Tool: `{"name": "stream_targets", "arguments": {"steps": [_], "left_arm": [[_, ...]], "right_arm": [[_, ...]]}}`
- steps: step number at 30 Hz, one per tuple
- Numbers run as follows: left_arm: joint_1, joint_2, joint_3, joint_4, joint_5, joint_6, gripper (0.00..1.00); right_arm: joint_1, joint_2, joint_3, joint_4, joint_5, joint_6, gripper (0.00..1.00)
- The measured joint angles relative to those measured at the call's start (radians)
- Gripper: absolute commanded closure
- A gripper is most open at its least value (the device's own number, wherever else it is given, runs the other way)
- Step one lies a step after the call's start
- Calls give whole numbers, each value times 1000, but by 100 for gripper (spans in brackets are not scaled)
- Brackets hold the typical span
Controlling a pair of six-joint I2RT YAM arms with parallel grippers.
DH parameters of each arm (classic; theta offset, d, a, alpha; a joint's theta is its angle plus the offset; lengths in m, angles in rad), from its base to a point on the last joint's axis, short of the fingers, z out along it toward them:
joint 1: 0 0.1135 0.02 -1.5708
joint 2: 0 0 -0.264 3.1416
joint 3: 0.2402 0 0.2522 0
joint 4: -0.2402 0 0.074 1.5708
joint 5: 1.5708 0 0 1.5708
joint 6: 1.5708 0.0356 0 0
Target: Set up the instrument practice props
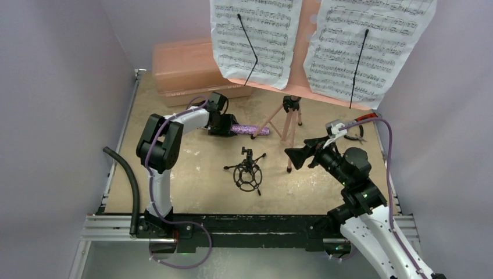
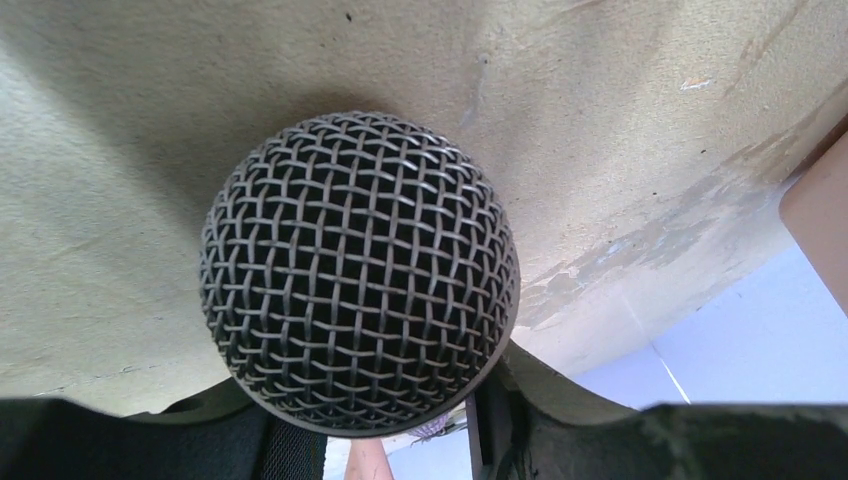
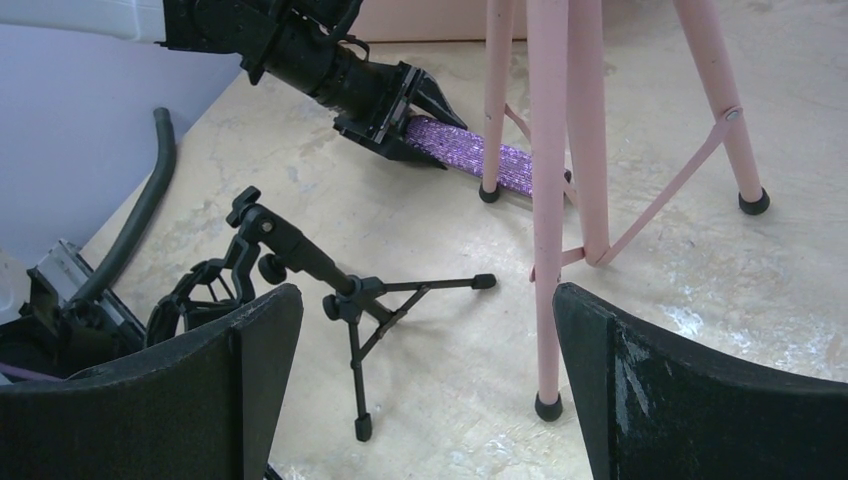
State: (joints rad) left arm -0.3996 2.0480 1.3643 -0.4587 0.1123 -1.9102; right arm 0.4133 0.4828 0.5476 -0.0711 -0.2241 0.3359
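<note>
Purple glitter microphone (image 1: 251,129) | left jaws clamped near its head | right jaws wide, empty

Landmark: music stand (image 1: 289,125), whose three pink legs splay across the middle of the counter (image 1: 192,192).

- Left of it, the microphone (image 1: 251,129) lies along the counter and runs in among the leg feet. The left claw (image 1: 225,125) is clamped on its far end.
- Near-left, the mic stand (image 1: 247,172) sprawls. Bare counter lies between it and the nearest pink leg.
- Right claw (image 1: 297,157), fingers spread, sits just beside that leg.
- Behind-left, the case (image 1: 186,70) blocks the back edge.
- The sheet-music pages (image 1: 256,35) overhang above.
</note>
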Motion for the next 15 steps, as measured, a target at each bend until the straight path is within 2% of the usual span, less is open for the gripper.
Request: {"name": "stream_targets", "arguments": {"steps": [8,15], "left_arm": [[0,-4,-6,10,-8,-7,92],[20,-92,-119,98,-90,-19,100]], "right_arm": [[0,15,0,-6,9,-16,2],[0,43,2,-1,8,-31,2]]}}
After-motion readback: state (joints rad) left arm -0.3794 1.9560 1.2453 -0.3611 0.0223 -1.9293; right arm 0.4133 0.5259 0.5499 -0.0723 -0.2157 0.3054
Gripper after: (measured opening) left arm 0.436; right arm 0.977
